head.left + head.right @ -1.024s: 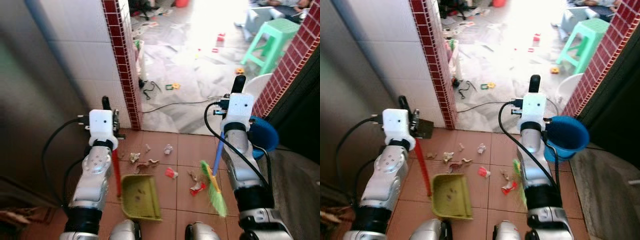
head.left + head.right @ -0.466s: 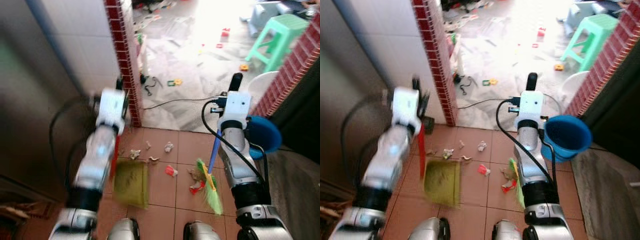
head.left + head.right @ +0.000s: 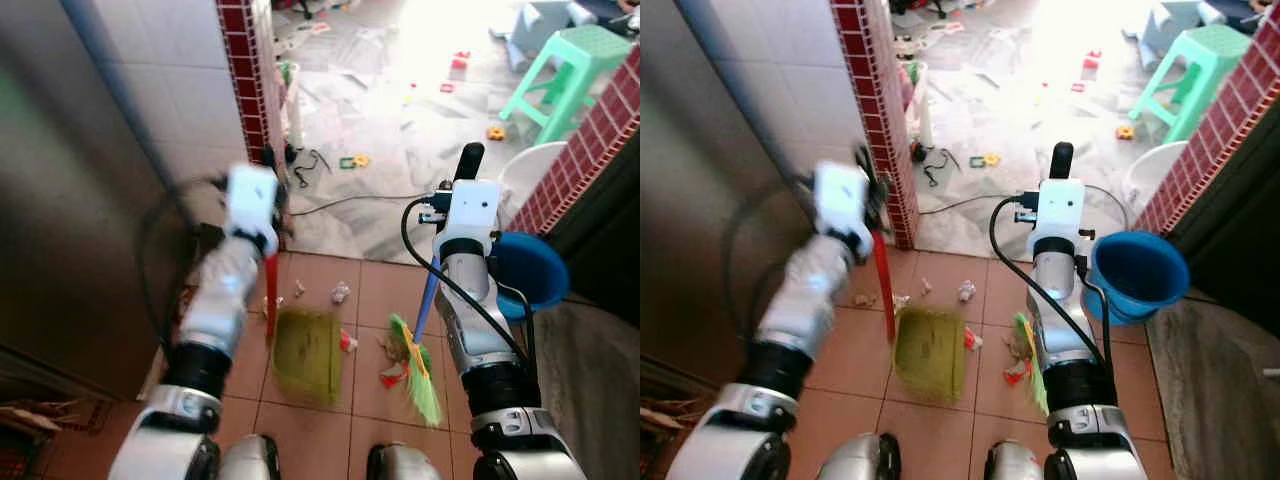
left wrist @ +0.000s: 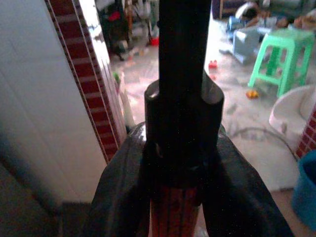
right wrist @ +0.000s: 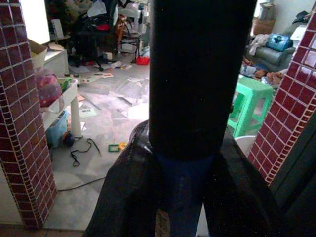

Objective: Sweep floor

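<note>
My left gripper is shut on the red handle of a green dustpan. The pan is moving just over the terracotta tiles with its right edge beside a red scrap. My right gripper is shut on the blue handle of a broom. Its green bristles touch the floor to the right of the pan. Paper and wrapper litter lies around them: a white piece, crumpled bits by the red handle, and red scraps at the bristles.
A red brick pillar and a white tiled wall stand to the left. A blue bucket stands by my right arm, with a white basin behind it. Beyond the tiles, a black cable, toys and a green stool litter the pale floor.
My left arm has swung the dustpan rightward and forward, from beside my left foot to the middle tiles next to the red scrap. The broom has hardly moved.
</note>
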You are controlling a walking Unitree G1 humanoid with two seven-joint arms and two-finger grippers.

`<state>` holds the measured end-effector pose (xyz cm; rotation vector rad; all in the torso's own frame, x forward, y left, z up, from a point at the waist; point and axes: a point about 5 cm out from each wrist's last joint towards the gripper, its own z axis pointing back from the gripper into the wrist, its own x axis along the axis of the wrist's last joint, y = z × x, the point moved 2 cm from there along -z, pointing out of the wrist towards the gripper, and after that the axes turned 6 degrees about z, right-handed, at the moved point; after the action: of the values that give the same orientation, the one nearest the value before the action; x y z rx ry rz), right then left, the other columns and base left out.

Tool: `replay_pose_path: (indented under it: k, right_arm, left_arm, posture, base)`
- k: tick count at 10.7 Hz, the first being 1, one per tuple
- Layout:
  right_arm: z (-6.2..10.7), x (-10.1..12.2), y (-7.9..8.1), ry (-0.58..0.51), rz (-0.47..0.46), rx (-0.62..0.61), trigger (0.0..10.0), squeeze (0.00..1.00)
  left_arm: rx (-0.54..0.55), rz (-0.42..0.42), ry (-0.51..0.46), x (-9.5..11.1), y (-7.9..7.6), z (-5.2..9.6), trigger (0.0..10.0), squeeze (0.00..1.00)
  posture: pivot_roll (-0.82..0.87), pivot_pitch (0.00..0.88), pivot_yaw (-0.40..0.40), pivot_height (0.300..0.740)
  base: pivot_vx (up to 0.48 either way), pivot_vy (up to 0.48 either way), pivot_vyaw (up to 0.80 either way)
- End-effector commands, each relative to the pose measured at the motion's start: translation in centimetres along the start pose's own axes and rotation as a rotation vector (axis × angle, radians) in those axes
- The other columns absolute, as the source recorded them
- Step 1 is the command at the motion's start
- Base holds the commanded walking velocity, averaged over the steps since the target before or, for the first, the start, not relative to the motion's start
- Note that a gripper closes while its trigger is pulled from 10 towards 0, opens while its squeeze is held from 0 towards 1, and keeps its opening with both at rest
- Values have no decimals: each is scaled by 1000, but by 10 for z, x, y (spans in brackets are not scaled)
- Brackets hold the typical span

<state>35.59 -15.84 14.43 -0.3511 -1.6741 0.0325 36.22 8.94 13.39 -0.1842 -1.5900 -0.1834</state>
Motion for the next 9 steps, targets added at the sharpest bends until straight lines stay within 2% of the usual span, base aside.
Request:
replay_pose_path:
  k: [1, 3, 4, 5, 7, 9]
  right_arm:
    - [-1, 9, 0, -46, 9, 4, 10000, 0]
    - [0, 7, -4, -43, 14, 0, 10000, 0]
    - [0, 5, -3, -32, 2, 6, 10000, 0]
    - [-1, 5, 1, -15, -41, 18, 10000, 0]
    - [-1, 8, 7, 11, -155, 43, 10000, 0]
    - [-2, 14, 12, 13, -207, 69, 10000, 0]
  left_arm:
    - [15, -41, -4, -4, 4, 3, 10000, 0]
    - [67, -46, 46, -26, 14, 13, 10000, 0]
    - [127, 8, 73, -35, 22, 17, 10000, 0]
    - [142, 33, 77, -36, 24, 17, 10000, 0]
    - [131, 28, 61, -33, 21, 14, 10000, 0]
    - [133, 31, 62, -34, 18, 14, 10000, 0]
  posture:
    - [-41, 93, 56, 740]
    - [-41, 99, 52, 740]
    - [-40, 100, 45, 740]
    - [-40, 110, 40, 740]
    - [-45, 111, 35, 740]
    - [-49, 110, 34, 740]
  base:
    - [0, 0, 0]
    - [0, 0, 0]
    - [0, 0, 0]
    - [0, 0, 0]
    - [0, 0, 0]
    - [0, 0, 0]
